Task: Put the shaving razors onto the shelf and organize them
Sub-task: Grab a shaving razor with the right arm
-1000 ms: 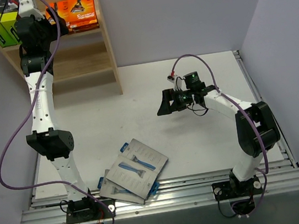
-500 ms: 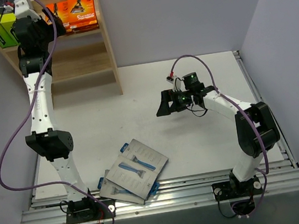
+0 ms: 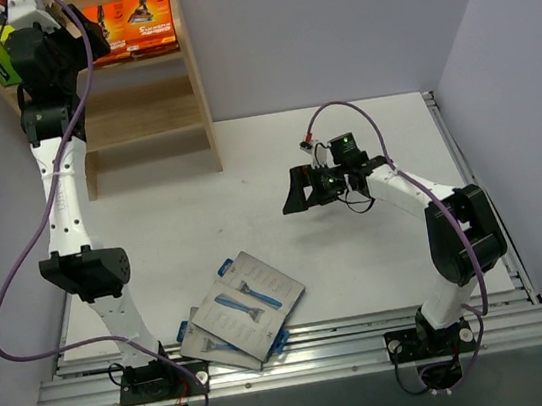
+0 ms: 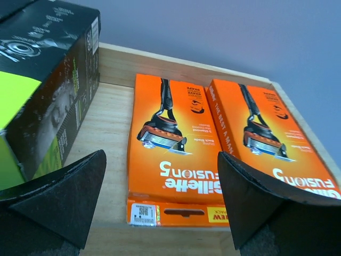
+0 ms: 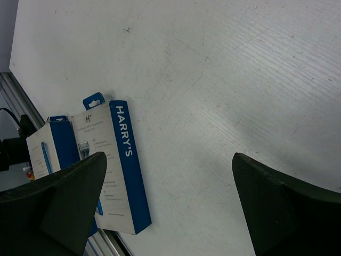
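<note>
The words "Gillette FUSION5" ran across each of two flat orange cardboard razor packs (image 4: 173,154), upside down in the left wrist view. "THE BEST A MAN" was legible along the edge of the pack further right. They lay flat, side by side and touching, on the top tier of the light natural-wood shelf (image 3: 196,82). Just beside them on the same tier stood a black cardboard box with a lime-green side (image 4: 48,96); its small white print was too fine to read. The left gripper (image 4: 160,160) hung over the front of that tier with its jaws spread wide, empty, touching nothing that could be seen.

On the white table (image 5: 240,80), near its front edge, flat grey razor cards (image 5: 109,170) with blue edges lay overlapping. "HARRY'S" stood in white on the blue spine of one of them. The right gripper (image 3: 295,192) hovered mid-table, well apart from the cards, with its jaws fully parted and nothing held.
</note>
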### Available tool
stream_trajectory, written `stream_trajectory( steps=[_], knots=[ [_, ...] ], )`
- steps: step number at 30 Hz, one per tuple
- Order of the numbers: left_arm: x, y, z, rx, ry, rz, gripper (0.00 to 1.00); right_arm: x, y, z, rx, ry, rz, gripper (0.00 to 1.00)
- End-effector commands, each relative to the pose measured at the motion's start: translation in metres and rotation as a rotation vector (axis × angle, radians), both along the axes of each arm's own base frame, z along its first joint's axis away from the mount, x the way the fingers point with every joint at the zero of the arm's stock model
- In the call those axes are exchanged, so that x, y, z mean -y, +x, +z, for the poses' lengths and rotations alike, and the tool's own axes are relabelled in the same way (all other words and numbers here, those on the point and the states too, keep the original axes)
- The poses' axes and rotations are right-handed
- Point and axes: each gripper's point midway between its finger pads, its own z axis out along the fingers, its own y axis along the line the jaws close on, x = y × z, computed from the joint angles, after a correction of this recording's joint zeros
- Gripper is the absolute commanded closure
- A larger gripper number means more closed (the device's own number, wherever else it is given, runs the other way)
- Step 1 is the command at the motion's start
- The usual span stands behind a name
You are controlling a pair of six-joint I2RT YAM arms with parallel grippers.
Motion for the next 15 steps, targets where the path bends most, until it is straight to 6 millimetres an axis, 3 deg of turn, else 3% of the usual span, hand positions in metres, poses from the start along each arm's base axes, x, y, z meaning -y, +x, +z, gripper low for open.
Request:
stream_trajectory(
  steps=[1, 6, 8, 9, 10, 15],
  knots=[
    [0.001, -0.042, 0.064, 0.150, -0.004, 0.000, 0.06, -0.002, -0.002, 0.015, 0.041, 0.001, 0.014, 0.00],
    [0.008, -0.053, 0.068, 0.157, -0.013, -0.023, 0.06, -0.003, -0.003, 0.015, 0.041, -0.001, 0.021, 0.00],
    [0.016, -0.067, 0.077, 0.182, 0.006, -0.036, 0.06, -0.003, -0.003, 0.014, 0.045, -0.005, 0.024, 0.00],
    [0.016, -0.062, 0.060, 0.144, 0.013, -0.035, 0.06, -0.003, -0.003, 0.015, 0.046, -0.007, 0.024, 0.00],
    [0.038, -0.076, 0.069, 0.165, 0.030, -0.077, 0.06, -0.001, -0.002, 0.013, 0.050, -0.023, 0.019, 0.00],
    [0.053, -0.108, 0.056, 0.161, 0.048, -0.108, 0.06, 0.005, -0.001, 0.007, 0.081, -0.110, -0.008, 0.00]
  ],
)
